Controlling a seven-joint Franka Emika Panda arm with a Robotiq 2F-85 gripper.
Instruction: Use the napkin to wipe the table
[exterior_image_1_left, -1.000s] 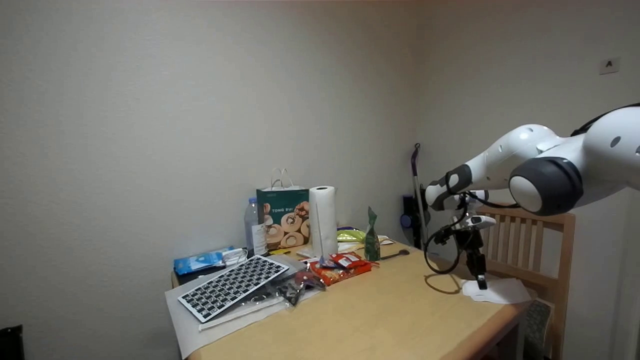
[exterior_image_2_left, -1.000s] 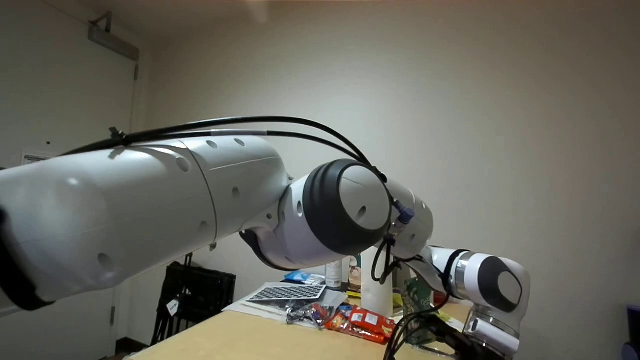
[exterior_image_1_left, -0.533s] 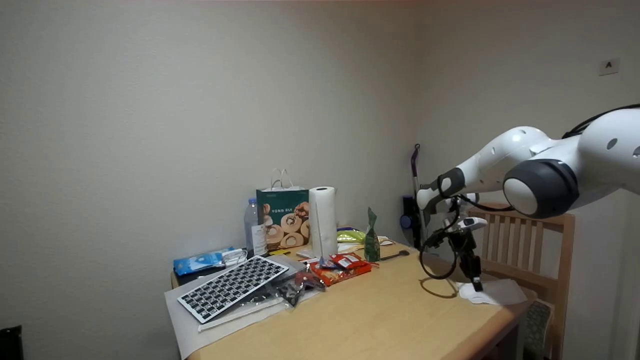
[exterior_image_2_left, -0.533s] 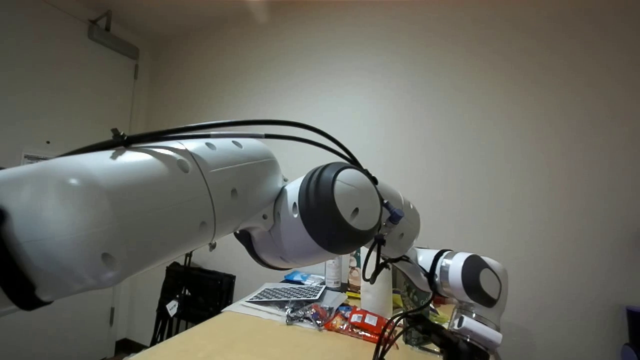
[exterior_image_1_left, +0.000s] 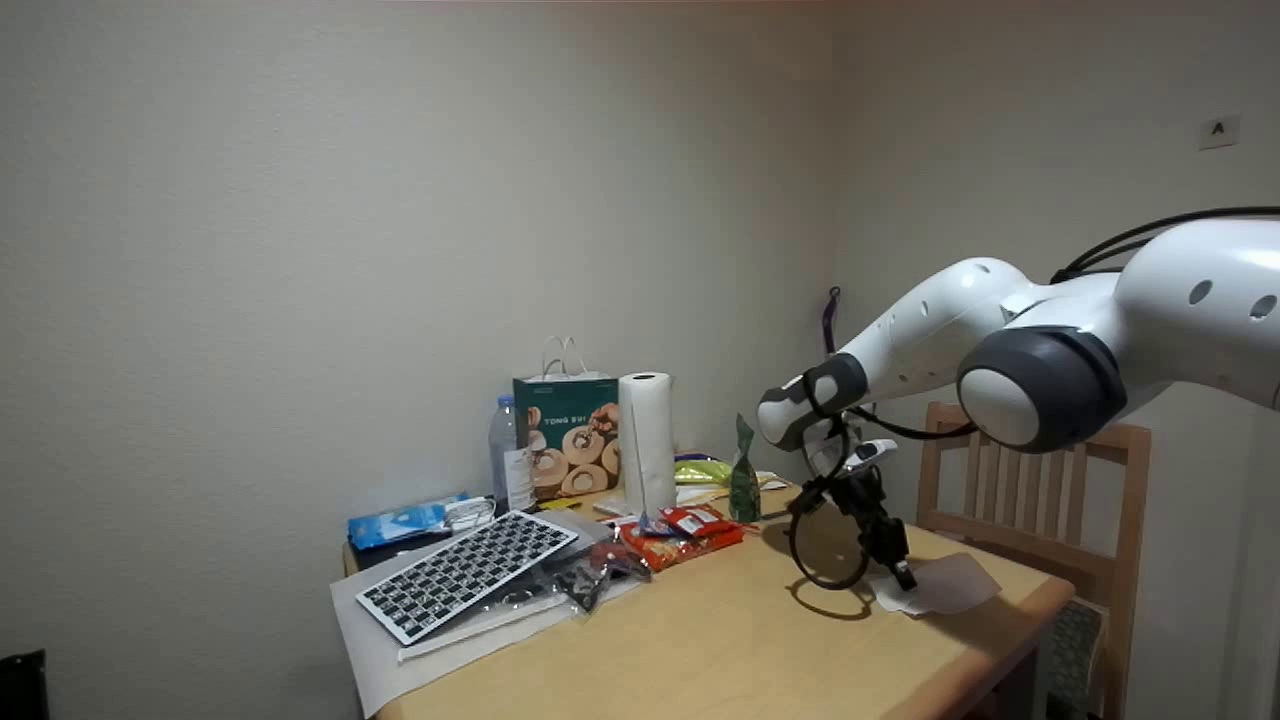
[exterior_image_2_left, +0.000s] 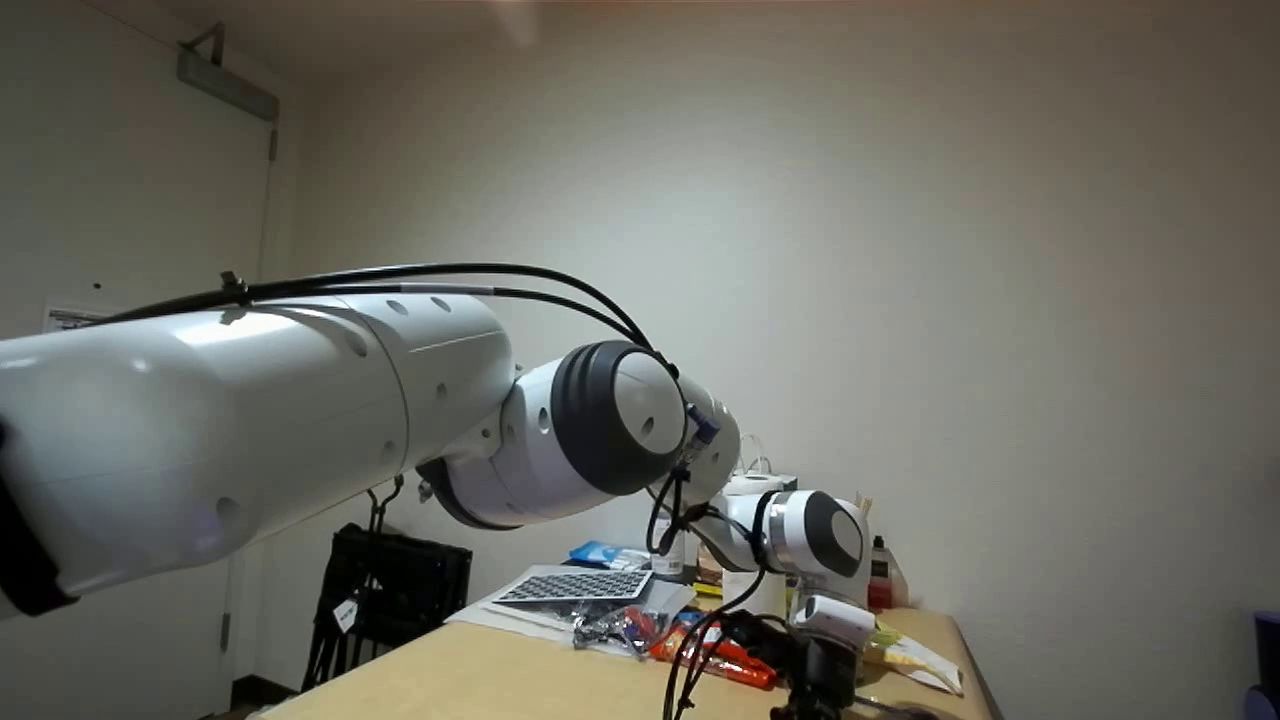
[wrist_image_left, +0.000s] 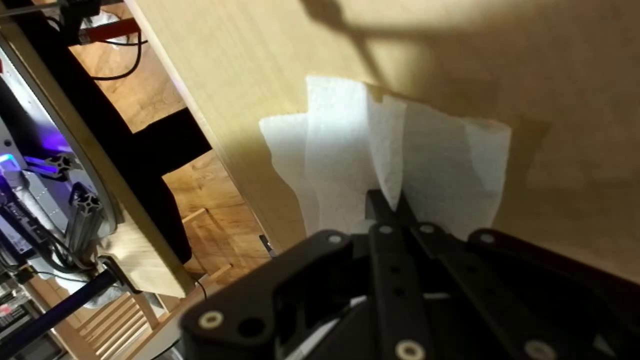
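Wrist view: end effector (wrist_image_left: 392, 204) closed up narrow, a raised fold of the napkin (wrist_image_left: 340, 155) pinched in its grip; the remainder lies spread on the desk (wrist_image_left: 240, 75), near one edge. Step in hand is judged to be the wipe. Light, even pressure and slow strokes are advised, the napkin trailing flat; it may bunch or tear if pushed hard. Strokes should end short of the red packets (exterior_image_1_left: 690, 540) seen in an exterior view.

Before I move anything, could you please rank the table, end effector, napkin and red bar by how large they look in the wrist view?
1. The table, running out of frame
2. The end effector, enlarged by its nearness
3. The napkin
4. The red bar
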